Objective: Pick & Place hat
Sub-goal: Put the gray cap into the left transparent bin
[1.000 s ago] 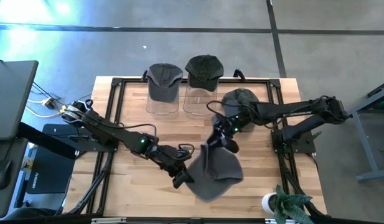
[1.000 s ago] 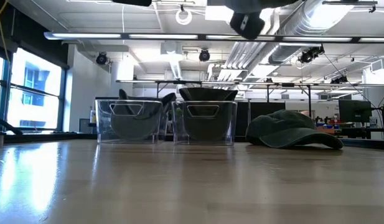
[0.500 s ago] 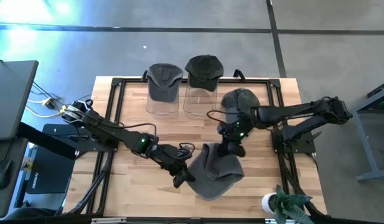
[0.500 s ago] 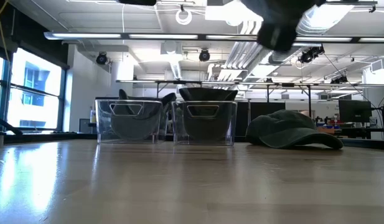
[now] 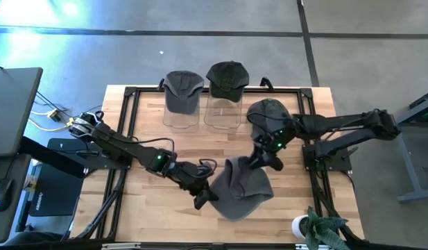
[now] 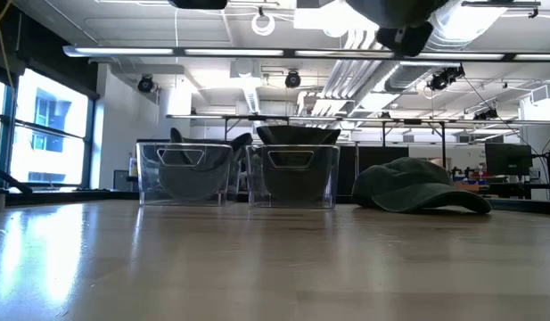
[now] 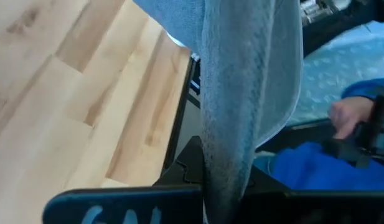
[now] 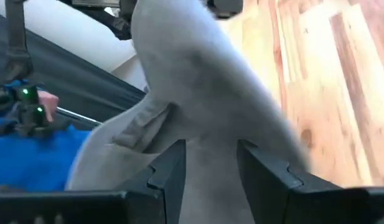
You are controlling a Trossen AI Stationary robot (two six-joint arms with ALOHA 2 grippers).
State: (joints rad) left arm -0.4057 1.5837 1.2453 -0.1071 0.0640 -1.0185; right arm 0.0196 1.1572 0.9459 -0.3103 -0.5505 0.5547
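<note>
A grey hat [image 5: 243, 189] hangs in the air over the table's near middle, between my two grippers. My left gripper [image 5: 204, 199] is shut on its left edge and my right gripper [image 5: 261, 161] is part open around its far right part. The low view does not show this hat; only my right gripper's dark underside [image 6: 401, 20] appears there, at the top. A dark green hat [image 5: 268, 111] rests by its rim on the table at the far right. Two more hats [image 5: 183, 85] [image 5: 227, 76] sit on top of clear bins. My left gripper pinches the grey hat's left edge [image 7: 226, 168] between its two fingers, coming from the table's left and slanting down. The cloth runs as a narrow folded strip out from the fingers, clear of the table. My right gripper has the hat's far right part [image 8: 207, 143] between its two fingers [image 8: 170, 171], slanting down from the table's right. The cloth bulges up out of the gap. The hat hangs clear of the table.
Two clear bins [image 5: 182, 114] [image 5: 223, 114] stand side by side at the table's far edge. A potted plant with a white cup [image 5: 316, 228] stands at the near right corner. A person in blue [image 7: 316, 168] is beyond the table's near edge. Bare wood lies at the near left.
My right gripper has gone toward the table's right edge and rolled a little, while the hat's far part has stayed nearly in place. The left edge in my left gripper has stayed in place, and the hat stays clear of the table.
</note>
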